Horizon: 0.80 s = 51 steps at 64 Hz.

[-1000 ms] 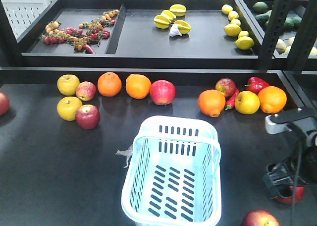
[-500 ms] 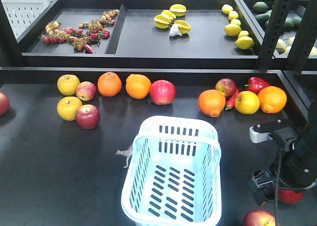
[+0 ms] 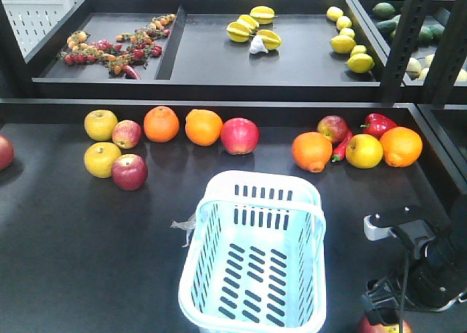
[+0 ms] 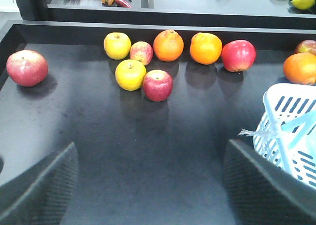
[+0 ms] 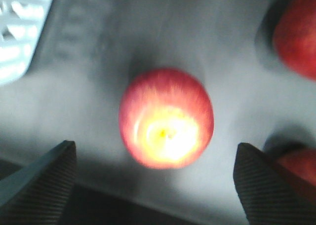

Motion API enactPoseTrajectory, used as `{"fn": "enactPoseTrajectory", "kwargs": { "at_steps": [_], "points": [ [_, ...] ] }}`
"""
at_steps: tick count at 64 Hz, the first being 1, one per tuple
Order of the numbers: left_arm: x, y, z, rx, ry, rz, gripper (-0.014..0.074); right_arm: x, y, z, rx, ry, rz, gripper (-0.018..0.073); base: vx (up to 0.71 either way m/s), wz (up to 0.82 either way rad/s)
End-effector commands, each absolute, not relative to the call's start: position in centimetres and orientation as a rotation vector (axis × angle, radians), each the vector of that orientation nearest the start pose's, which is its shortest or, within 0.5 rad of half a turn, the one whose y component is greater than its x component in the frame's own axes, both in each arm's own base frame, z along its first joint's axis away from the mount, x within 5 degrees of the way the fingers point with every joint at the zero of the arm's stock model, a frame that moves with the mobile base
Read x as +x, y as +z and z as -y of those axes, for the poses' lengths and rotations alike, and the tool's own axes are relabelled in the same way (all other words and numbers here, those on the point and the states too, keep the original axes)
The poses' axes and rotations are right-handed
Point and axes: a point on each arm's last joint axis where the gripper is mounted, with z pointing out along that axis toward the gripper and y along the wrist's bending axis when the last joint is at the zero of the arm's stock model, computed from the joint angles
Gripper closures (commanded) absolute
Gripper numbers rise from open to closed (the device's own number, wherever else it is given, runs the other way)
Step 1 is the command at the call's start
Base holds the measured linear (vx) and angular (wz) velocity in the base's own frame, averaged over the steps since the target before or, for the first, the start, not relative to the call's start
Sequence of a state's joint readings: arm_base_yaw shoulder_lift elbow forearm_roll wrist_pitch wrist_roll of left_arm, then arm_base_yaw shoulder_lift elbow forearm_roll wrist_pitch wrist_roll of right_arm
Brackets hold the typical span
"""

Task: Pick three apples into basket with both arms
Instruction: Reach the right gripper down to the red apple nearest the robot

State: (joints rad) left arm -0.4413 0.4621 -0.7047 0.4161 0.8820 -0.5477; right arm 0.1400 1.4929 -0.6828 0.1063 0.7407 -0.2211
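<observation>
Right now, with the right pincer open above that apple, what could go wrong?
The yellow-streaked apple lies loose under the open right pincer; if one finger touches first, it could roll. A neighbouring apple and a second neighbour lie close on one side and could get knocked.

Apple, below the right gripper: smooth, glossy skin is seen.
Fingers of that gripper: dark, finely ribbed, matt.
Basket, left of that gripper: smooth, pale plastic is seen.
Tabletop, under the left gripper: dark, matt, faintly scuffed.
</observation>
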Motion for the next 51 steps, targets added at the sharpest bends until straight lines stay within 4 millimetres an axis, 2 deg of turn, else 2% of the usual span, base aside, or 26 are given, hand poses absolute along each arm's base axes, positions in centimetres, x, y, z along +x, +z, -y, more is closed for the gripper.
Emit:
{"fn": "enactPoseTrajectory", "kwargs": {
  "at_steps": [1,37,51],
  "points": [
    [7.8,35.4,0.5,-0.011,-0.127,-1.985,0.0027,23.3,17.0,-4.0,-0.452,0.107,-2.956,-0.0047,0.00,0.00],
    [7.8,35.4,0.5,-0.011,-0.127,-1.985,0.0027,23.9,11.2,-4.2,-0.464,0.136,-3.179,-0.0043,0.00,0.00],
    [7.8,35.4,0.5,-0.011,-0.127,-1.985,0.0027,24.0,9.9,-4.2,-0.454,0.137,-3.214,-0.0038,0.00,0.00]
  ]
}}
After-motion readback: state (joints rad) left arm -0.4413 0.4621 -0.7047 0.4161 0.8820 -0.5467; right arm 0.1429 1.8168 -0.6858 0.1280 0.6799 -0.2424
